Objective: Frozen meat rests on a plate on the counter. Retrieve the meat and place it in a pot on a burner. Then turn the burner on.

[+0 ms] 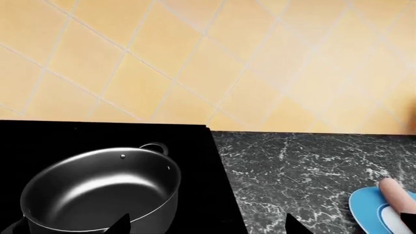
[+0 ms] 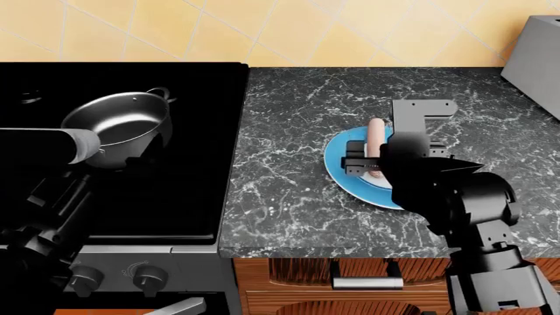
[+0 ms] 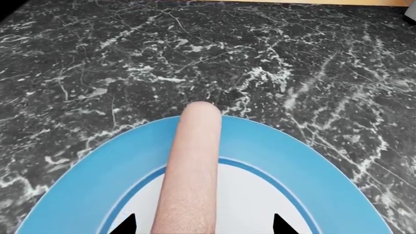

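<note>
The pale-pink frozen meat (image 2: pixel 376 134) lies on the blue-rimmed plate (image 2: pixel 340 172) on the marbled counter (image 2: pixel 289 197). My right gripper (image 2: pixel 374 164) is open low over the plate, one finger on each side of the meat's near end; the right wrist view shows the meat (image 3: pixel 192 170) between the open tips of my right gripper (image 3: pixel 201 225), not clamped. The steel pot (image 2: pixel 118 121) stands on the black stove; its burner is hidden under it. My left gripper (image 1: pixel 208 226) is open and empty beside the pot (image 1: pixel 97 190), between it and the counter edge.
The black stove top (image 2: pixel 175 197) fills the left, with knobs (image 2: pixel 149 277) on its front. A grey appliance (image 2: pixel 536 52) stands at the counter's back right. The tiled wall (image 2: pixel 262 26) rises behind. The plate (image 1: pixel 365 207) and meat (image 1: pixel 393 191) show in the left wrist view.
</note>
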You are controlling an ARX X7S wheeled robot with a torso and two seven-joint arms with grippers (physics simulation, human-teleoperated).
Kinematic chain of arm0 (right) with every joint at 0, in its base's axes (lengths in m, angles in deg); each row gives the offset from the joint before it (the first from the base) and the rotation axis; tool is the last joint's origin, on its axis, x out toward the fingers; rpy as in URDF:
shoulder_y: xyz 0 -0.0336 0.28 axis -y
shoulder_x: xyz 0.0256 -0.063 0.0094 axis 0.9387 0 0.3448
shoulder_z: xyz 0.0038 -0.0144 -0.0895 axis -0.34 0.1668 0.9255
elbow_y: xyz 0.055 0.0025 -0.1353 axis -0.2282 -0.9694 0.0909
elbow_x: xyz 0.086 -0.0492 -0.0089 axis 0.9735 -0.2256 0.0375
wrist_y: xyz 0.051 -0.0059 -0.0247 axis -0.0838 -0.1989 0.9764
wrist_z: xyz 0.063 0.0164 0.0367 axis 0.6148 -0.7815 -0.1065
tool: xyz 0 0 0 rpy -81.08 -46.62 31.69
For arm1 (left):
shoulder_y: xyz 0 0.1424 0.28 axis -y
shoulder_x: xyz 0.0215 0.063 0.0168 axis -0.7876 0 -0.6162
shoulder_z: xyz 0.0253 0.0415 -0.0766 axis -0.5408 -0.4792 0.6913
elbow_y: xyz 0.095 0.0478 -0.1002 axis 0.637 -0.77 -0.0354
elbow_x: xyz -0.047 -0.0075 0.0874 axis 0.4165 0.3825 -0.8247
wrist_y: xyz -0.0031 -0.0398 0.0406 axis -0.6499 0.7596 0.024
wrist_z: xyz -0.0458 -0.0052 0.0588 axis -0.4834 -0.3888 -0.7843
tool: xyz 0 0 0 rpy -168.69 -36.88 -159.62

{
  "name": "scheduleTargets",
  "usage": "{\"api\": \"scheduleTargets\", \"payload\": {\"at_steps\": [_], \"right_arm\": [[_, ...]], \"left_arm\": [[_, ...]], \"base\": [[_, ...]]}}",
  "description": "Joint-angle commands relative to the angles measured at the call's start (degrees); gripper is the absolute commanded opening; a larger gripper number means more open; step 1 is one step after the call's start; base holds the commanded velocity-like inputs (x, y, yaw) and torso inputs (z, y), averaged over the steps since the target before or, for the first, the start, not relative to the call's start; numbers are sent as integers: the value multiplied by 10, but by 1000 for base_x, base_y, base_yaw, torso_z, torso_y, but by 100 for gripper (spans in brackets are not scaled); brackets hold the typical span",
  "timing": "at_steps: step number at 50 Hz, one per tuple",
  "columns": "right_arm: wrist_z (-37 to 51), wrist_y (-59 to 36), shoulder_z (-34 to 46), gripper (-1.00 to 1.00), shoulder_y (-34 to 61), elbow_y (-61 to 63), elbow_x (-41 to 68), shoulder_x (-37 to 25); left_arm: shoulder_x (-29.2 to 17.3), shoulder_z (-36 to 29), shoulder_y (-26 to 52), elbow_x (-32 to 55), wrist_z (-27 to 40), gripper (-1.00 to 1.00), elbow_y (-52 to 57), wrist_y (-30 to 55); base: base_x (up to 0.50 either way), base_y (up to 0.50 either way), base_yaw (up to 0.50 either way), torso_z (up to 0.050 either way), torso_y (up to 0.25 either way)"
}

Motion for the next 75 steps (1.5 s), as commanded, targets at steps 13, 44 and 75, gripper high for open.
{"api": "scheduleTargets", "payload": {"at_steps": [13, 44, 75], "right_arm": [[-5, 9, 8, -100, -3, -9, -2, -2], [45, 4, -6, -100, -16, 152, 10, -23], [18, 11, -22, -100, -39, 289, 60, -58]], "left_arm": [[-3, -11, -4, -9, -3, 100, -5, -11], [-15, -12, 9, 16, 20, 100, 5, -9], [-57, 35, 73, 53, 44, 100, -5, -29]], "base": [[0, 0, 0, 0, 0], [0, 0, 0, 0, 0], [0, 32, 0, 0, 0]]}}
